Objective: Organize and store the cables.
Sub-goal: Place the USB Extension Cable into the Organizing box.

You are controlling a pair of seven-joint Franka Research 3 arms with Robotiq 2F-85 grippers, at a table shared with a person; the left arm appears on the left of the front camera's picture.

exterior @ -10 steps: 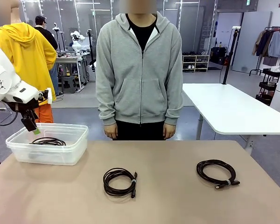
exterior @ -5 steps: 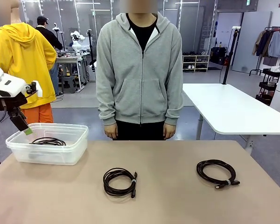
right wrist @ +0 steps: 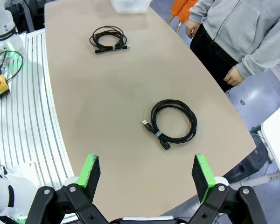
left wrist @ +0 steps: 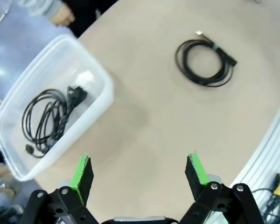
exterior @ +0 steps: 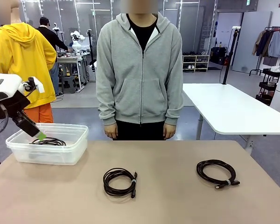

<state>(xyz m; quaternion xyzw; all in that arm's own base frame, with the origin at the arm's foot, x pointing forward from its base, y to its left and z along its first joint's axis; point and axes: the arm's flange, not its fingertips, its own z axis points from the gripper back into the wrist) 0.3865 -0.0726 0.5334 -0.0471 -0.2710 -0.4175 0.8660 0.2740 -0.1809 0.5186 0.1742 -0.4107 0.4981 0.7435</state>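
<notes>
Beige laminate was seen across the table (exterior: 177, 200), on which a clear plastic bin (exterior: 79, 140) was set at the robot's left corner to serve as the store. One black cable (exterior: 49, 141) was already laid loosely inside it. The middle coil (exterior: 120, 182) and the right-hand coil (exterior: 217, 173) were kept well apart on the tabletop, presumably for separate picks. The left gripper (left wrist: 139, 168) was held above the table on the near side of the bin, spread and empty. The right gripper (right wrist: 147, 172) was poised high on the near side of the right-hand coil, likewise spread and empty.

Clear, smooth plastic rectangular bin (exterior: 77, 148); matt, smooth beige tabletop (exterior: 177, 198); thin black coiled cables (exterior: 133, 185) look rubbery, faintly glossy
</notes>
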